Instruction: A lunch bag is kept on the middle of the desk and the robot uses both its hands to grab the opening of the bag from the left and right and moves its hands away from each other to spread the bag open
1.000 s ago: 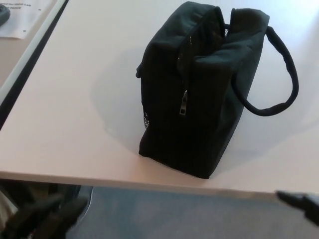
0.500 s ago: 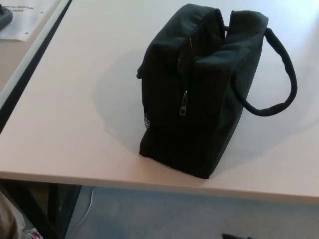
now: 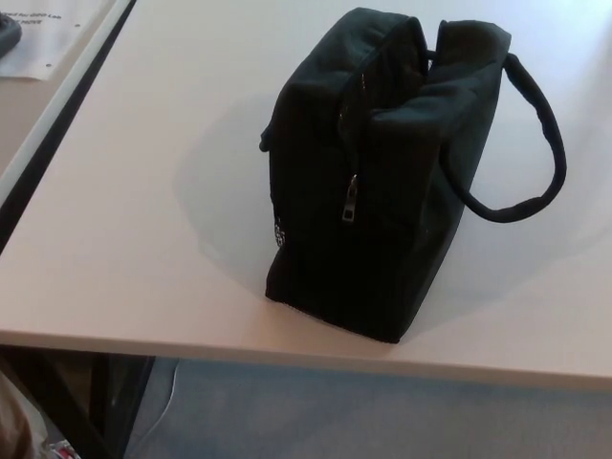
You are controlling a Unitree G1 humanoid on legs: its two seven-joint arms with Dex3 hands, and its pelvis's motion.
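Head view: black lunch bag (image 3: 382,182) upright on pale desk (image 3: 143,210), close to near edge, mouth at top only narrowly parted, contents not visible. Carry handle (image 3: 535,143) loops out to picture right; zipper pull (image 3: 352,199) hangs down facing side. Neither robot hand in frame, so finger state cannot be told. Advice: bring hands in from either side, pinch opposite rims of mouth, avoid handle loop, pull apart evenly so bag stays standing. Paper sheet (image 3: 48,33) lies far left.
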